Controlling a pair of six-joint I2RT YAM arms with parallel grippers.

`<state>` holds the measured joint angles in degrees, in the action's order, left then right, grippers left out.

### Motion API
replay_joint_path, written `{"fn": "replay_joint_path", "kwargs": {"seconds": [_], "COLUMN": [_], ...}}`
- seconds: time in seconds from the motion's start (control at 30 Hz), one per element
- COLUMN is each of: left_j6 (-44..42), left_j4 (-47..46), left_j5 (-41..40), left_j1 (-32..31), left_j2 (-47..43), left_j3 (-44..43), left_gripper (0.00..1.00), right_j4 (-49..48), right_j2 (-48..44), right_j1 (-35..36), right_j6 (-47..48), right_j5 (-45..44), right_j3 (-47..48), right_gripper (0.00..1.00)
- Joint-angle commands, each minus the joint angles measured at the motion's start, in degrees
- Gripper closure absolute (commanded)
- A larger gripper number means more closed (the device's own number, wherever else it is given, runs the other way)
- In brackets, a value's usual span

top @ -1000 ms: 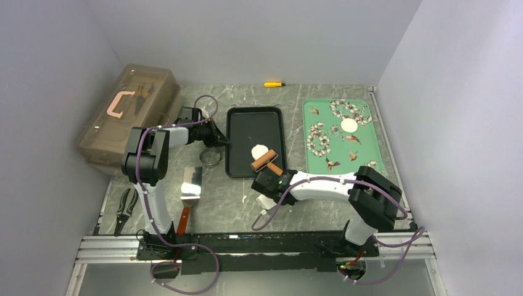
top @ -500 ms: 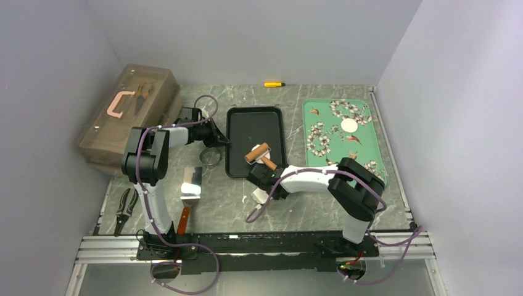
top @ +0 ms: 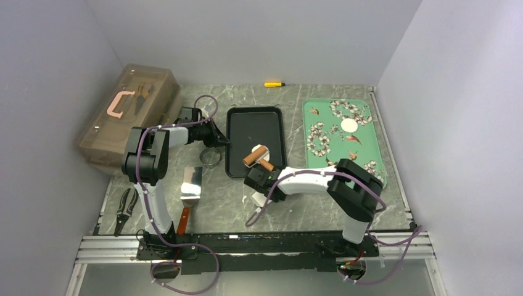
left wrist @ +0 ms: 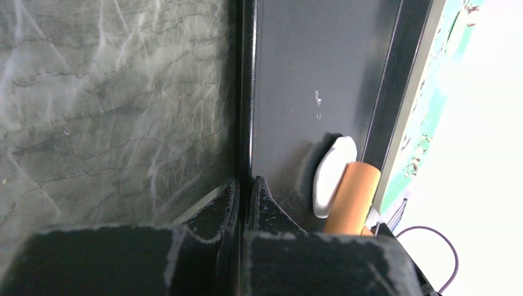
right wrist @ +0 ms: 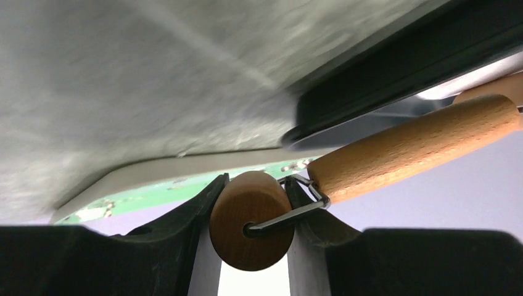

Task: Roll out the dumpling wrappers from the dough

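Left wrist: dough (left wrist: 333, 176) oval on tray (left wrist: 290, 74), long axis parallel to roller (left wrist: 353, 197).

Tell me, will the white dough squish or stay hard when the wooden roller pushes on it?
Probably squish: the dough looks pressed into a soft-edged oval right against the wooden roller. It likely won't roll away, since it lies flat on the black tray. If lifted, it might sag or stretch, because it looks soft rather than stiff.
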<state>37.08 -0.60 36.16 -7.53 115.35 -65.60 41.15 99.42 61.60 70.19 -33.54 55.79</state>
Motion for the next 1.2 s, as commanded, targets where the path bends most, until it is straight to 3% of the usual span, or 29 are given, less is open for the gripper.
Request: {"fn": "replay_joint_path", "kwargs": {"seconds": [0.0,0.1,0.27,0.37,0.53,0.73,0.83,0.97,1.17], "left_j6": [-1.10,-2.54,-7.00,-9.36,-11.31,-18.04,-27.05,-45.91,-58.62], "left_j4": [4.33,2.65,3.84,5.27,8.21,10.70,8.87,6.19,4.34], "left_j5": [-5.42,-2.53,-2.27,-0.73,5.59,6.75,6.61,13.10,26.55], "left_j1": [0.76,0.61,0.07,0.06,0.11,0.11,0.10,0.19,0.09], "left_j2": [2.65,1.72,-2.11,-3.30,-3.79,-7.29,-11.65,-17.10,-22.19], "left_j3": [0.70,0.15,-2.70,-5.00,-9.87,-15.11,-14.55,-9.45,-2.92], "left_gripper": [1.00,1.00,0.61,0.48,0.42,0.44,0.48,0.48,0.32], "right_j4": [-5.83,-5.92,-14.33,-20.24,-28.12,-23.55,-25.13,-27.25,-28.66], "right_j2": [3.53,0.49,-6.01,-7.39,-9.36,-10.56,-10.58,-11.51,-15.43], "right_j1": [-1.86,-2.31,-3.50,-4.96,-8.64,-11.38,-13.34,-16.25,-18.63], "right_j6": [2.68,-1.02,-3.22,-2.88,-3.09,-8.54,-12.94,-20.20,-26.14], "right_j5": [-0.48,1.13,-0.52,0.63,5.33,13.75,17.08,23.49,31.99], "right_j3": [5.62,6.34,7.59,9.15,9.34,13.68,14.30,15.93,16.89], "right_gripper": [1.00,1.00,1.00,1.00,1.00,1.00,1.00,1.00,1.00]}}
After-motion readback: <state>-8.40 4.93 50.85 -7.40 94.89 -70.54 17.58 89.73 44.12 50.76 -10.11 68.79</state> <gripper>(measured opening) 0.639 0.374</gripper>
